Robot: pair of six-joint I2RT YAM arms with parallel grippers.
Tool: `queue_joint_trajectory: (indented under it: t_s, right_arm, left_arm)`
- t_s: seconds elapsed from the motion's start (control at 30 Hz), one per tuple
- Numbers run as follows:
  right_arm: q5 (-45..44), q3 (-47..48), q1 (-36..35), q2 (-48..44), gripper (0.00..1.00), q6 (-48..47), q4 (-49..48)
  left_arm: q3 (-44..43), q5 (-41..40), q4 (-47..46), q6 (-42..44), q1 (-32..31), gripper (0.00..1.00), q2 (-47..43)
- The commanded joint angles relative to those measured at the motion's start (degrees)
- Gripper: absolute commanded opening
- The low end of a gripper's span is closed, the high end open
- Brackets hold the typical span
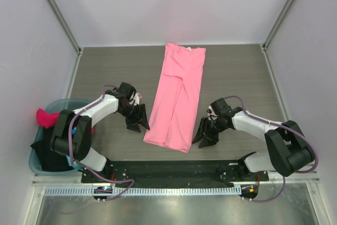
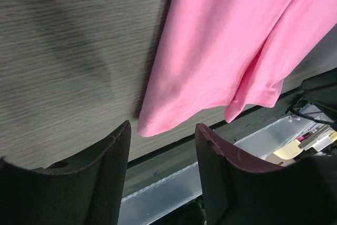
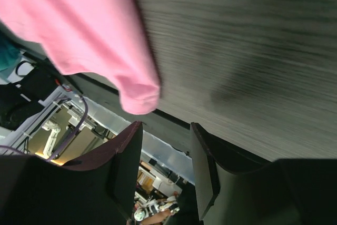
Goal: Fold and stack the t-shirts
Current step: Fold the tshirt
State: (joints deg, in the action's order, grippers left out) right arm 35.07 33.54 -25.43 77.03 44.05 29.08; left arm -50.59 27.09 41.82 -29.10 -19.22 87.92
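Observation:
A light pink t-shirt [image 1: 177, 96] lies folded lengthwise into a long strip down the middle of the table, its near end by the front edge. My left gripper [image 1: 138, 124] is open and empty just left of the strip's near-left corner [image 2: 152, 125]. My right gripper [image 1: 206, 136] is open and empty just right of the near-right corner [image 3: 138, 96]. A magenta shirt [image 1: 46, 117] and a black shirt [image 1: 50, 154] sit in the teal basket [image 1: 58, 105] at the left. A bit of a light blue shirt shows there too.
The grey wood-grain table [image 1: 105, 72] is walled by white panels behind and at both sides. A black rail [image 1: 168, 169] runs along the front edge between the arm bases.

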Motion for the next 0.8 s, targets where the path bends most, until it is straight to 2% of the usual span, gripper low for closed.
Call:
queue_joint_trajectory:
  t_s: [0.0,0.3,0.77]
  right_arm:
    - [-1.06,-1.11,-1.2,0.75,0.47,3.4,0.98]
    - [-0.71,-1.63,-4.36,3.73,0.47,5.34,-2.27]
    - [-0.71,-0.49,-5.16,8.39,0.51,8.59,-9.13]
  left_arm:
    - [0.49,0.24,-2.18,-0.78,0.5,0.54,1.63]
    - [3.56,0.6,-4.91,-3.33,0.5,0.51,5.68]
    - [5.85,2.88,-7.37,-5.26,0.33,0.46,6.12]
